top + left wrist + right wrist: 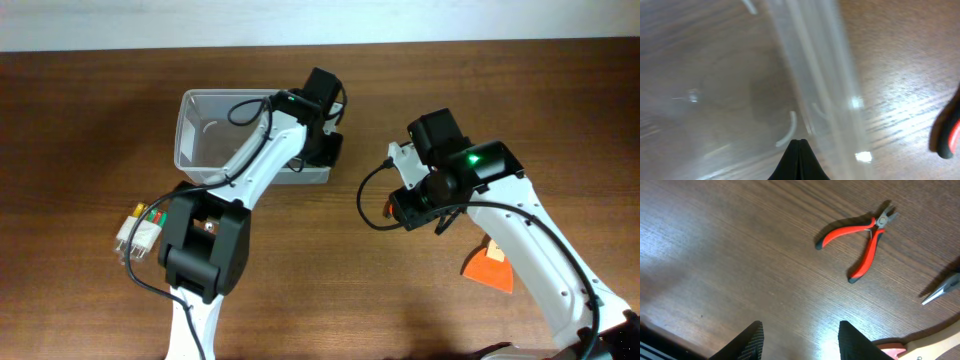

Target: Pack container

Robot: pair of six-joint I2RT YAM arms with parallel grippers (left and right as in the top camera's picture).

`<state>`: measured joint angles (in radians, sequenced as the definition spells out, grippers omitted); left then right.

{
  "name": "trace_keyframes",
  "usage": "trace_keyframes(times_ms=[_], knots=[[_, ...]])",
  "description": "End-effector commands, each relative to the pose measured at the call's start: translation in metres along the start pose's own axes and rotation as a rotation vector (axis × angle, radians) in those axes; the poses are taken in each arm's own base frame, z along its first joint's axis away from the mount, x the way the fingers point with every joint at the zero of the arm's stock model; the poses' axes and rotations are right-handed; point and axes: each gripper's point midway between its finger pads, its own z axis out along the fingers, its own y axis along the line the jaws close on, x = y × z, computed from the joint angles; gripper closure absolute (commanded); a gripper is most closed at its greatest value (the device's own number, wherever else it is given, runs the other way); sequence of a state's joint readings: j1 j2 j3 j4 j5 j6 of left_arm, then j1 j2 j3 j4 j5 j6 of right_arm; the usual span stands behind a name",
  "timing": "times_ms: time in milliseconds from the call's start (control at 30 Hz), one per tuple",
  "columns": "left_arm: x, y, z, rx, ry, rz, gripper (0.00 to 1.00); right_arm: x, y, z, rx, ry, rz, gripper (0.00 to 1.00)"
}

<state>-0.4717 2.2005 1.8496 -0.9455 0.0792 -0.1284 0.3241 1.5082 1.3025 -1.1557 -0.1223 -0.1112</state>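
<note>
Even light; the container (815, 75) just ahead of the left gripper (799, 143) is blurred; white glare on the table (826, 339) beside the right gripper (800, 326).

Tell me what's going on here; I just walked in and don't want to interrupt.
Two robot arms are packing a clear container. The left gripper is shut right at the container's right wall, moving past it. The right gripper hovers open above the table, with the red-handled pliers lying ahead of it, not yet picked up. No tool shows inside the container so far.
</note>
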Motion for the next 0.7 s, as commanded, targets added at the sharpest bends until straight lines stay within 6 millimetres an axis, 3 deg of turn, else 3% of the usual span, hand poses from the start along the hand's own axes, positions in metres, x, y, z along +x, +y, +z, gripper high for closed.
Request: trace_keyframes(times_ms=[0, 100, 167, 267, 367, 467, 600, 667], knots=[[-0.011, 0.023, -0.001, -0.035, -0.029, -0.045, 0.98, -0.006, -0.018, -0.008, 0.046, -0.036, 0.059, 0.51], [-0.034, 0.048, -0.015, -0.11, -0.106, -0.021, 0.98, -0.007, -0.031, -0.009, 0.057, -0.051, 0.094, 0.5], [-0.055, 0.066, -0.035, -0.164, -0.172, -0.012, 0.98, -0.008, -0.037, -0.01, 0.06, -0.061, 0.114, 0.47], [-0.089, 0.094, -0.084, -0.232, -0.286, -0.036, 0.98, -0.012, -0.043, -0.012, 0.066, -0.079, 0.126, 0.47], [-0.105, 0.128, -0.141, -0.295, -0.366, -0.098, 0.98, -0.026, -0.043, -0.022, 0.065, -0.131, 0.118, 0.53], [-0.101, 0.16, -0.187, -0.331, -0.399, -0.16, 0.98, -0.057, -0.033, -0.054, 0.019, -0.253, 0.095, 0.62], [-0.077, 0.214, -0.236, -0.381, -0.411, -0.287, 0.98, -0.1, -0.016, -0.117, -0.032, -0.453, 0.031, 0.64], [-0.063, 0.243, -0.255, -0.405, -0.424, -0.374, 0.98, -0.114, -0.007, -0.141, -0.035, -0.523, -0.007, 0.71]])
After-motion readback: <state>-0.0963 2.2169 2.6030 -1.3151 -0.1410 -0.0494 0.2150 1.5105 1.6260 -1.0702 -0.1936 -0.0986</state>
